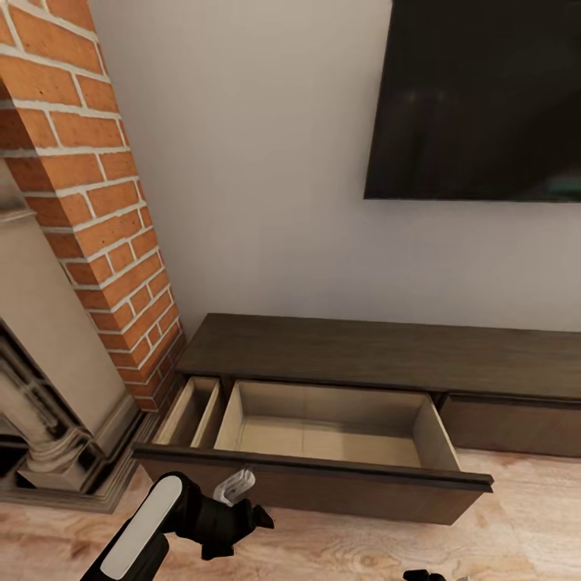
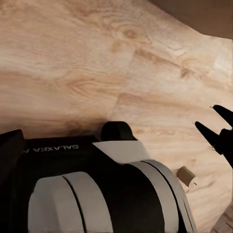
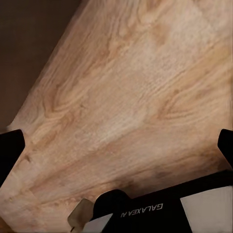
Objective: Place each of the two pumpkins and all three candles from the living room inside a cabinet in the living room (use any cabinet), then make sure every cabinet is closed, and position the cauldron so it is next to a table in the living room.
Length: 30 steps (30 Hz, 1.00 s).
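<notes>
Head view: the left end effector (image 1: 242, 516), black with a pale piece at its wrist, hangs low over the light wood-plank floor (image 1: 532, 516); whether its fingers are spread or pressed together cannot be told here, and it seems to carry nothing. Just beyond it stands the pulled-out front panel (image 1: 323, 484) of the long low dark brown wood-grain cabinet (image 1: 387, 351). Behind that panel lies the open drawer (image 1: 323, 440) with pale beige walls, holding nothing that can be seen, its long axis running along the wall; a narrower compartment (image 1: 190, 411) sits beside it, toward the red brick chimney column (image 1: 97, 202). The left arm is nearer the drawer. At the bottom edge a dark tip of the right end effector (image 1: 424, 575) peeks in; its state cannot be told.

In the left wrist view, a small stubby beige candle (image 2: 186, 175) lies on the floor near the robot's body. No pumpkin or cauldron is in sight.

Farther off, a large black wall screen (image 1: 484, 97) hangs above the cabinet. The raised panel is probably the one obstacle to clear.
</notes>
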Motion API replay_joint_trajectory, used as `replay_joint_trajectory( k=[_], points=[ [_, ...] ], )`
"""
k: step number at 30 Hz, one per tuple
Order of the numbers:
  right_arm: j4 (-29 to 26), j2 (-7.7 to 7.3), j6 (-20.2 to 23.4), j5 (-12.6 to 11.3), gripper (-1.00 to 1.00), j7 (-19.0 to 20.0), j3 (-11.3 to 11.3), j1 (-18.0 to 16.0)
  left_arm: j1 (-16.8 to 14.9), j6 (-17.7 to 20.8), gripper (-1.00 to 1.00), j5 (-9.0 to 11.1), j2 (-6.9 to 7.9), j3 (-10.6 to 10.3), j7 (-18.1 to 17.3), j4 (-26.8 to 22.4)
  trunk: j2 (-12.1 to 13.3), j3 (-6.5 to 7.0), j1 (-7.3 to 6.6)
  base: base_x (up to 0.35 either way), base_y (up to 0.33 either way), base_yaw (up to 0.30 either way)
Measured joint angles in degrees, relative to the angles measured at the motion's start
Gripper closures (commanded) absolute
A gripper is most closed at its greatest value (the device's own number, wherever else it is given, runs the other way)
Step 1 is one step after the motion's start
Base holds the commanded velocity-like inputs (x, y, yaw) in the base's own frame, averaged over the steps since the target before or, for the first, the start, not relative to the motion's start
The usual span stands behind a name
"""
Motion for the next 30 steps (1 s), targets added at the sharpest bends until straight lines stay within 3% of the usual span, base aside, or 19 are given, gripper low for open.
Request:
replay_joint_trajectory(
  k=[7, 15, 20, 23, 26, 30],
  points=[
    [0.0, -0.07, -0.1, 0.2, -1.0, -0.7, 0.7, 0.0, 0.0, -0.3, -1.0, -0.6, -0.09, 0.2, 2.3, 4.9, 2.8, 1.26, -1.51, -0.108, 0.0, 0.0],
    [0.0, 0.33, -1.3, 0.0, -1.0, -10.4, 0.6, 0.0, 0.0, -0.3, -1.0, -2.7, -0.2, 0.2, 2.4, 5.8, 6.0, 2.69, -3.26, -0.334, 0.0, 0.0],
    [-0.1, 0.45, -2.3, -0.1, -1.0, -11.9, 1.0, 0.0, 0.0, -0.3, -1.0, -3.0, -0.22, 0.3, 2.3, 5.9, 8.0, 3.59, -4.36, -0.347, 0.0, 0.0],
    [0.0, 0.49, -4.8, 0.0, -1.0, -12.0, 3.0, 0.0, 0.0, -0.2, -1.0, -3.0, -0.24, 0.2, 2.2, 5.9, 9.2, 4.13, -5.02, -0.348, 0.0, 0.0],
    [0.0, 0.56, -6.1, 0.0, -1.0, -12.4, 6.9, 0.0, 0.0, -0.2, -1.0, -3.0, -0.24, 0.2, 2.2, 5.8, 10.4, 4.67, -5.68, -0.348, 0.0, 0.0],
    [0.0, 0.55, -6.4, 0.0, -1.0, -12.6, 8.9, 0.0, 0.0, -0.1, -1.0, -3.0, -0.21, 0.2, 2.1, 5.8, 12.0, 5.38, -6.55, -0.34, 0.069, 0.0]
  ],
)
